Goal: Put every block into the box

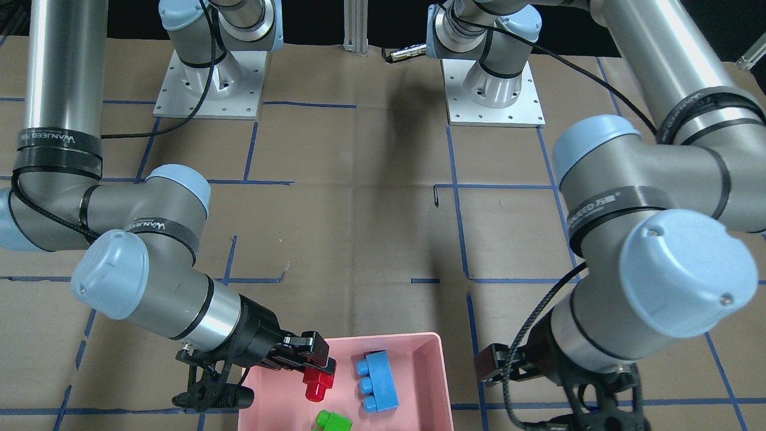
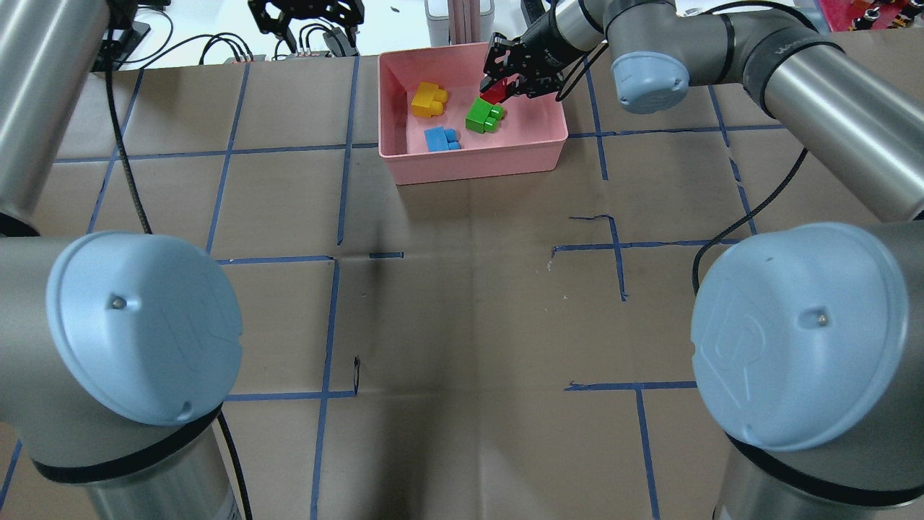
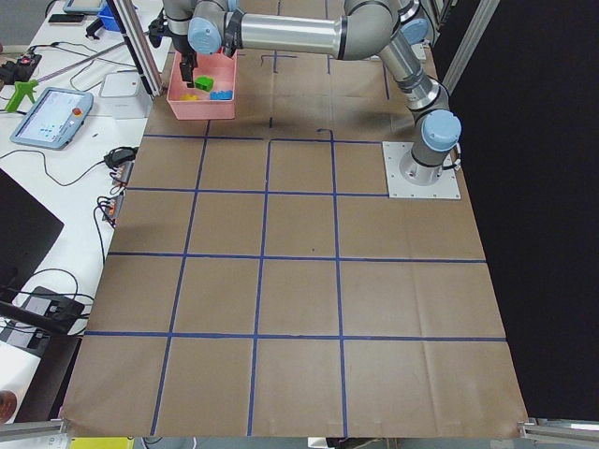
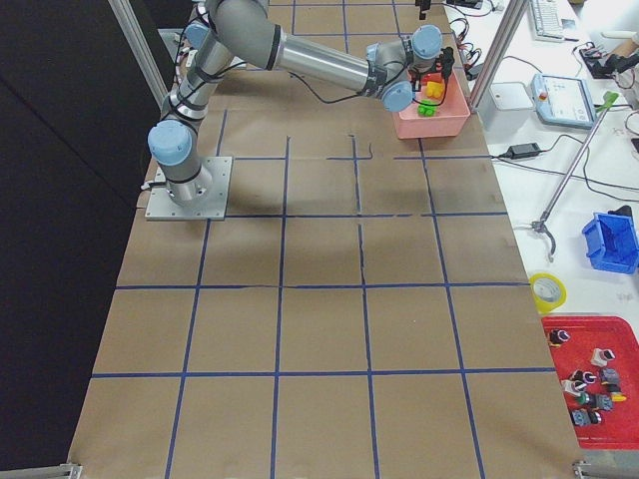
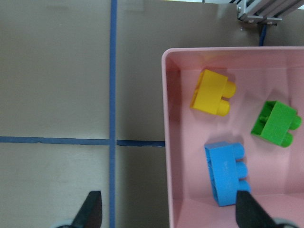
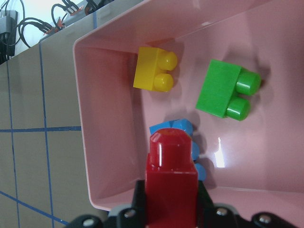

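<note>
Grips the tiny red brick [image 6: 171, 183] firmly in the right gripper [image 1: 314, 359], hung above the floor of the pink tray [image 2: 476, 160], near the middle. Already lying inside, apart from one another: the yellow brick [image 2: 429, 100], the green brick [image 2: 484, 115] and the blue brick [image 2: 442, 138]. Moves quickly just outside the wall on the robot's left with the left gripper [image 5: 171, 216] spread wide and holding nothing.

Most likely to fail at release. Dropped from up here, could land on the studs of the green brick nearby, bounce, and hop over the low wall. Might also cling to one finger as the jaws part, then fall outside on withdrawal. If lowered first, could clip the wall or the green brick and shove the light tray across the paper. Safer to descend over bare floor before letting go.
</note>
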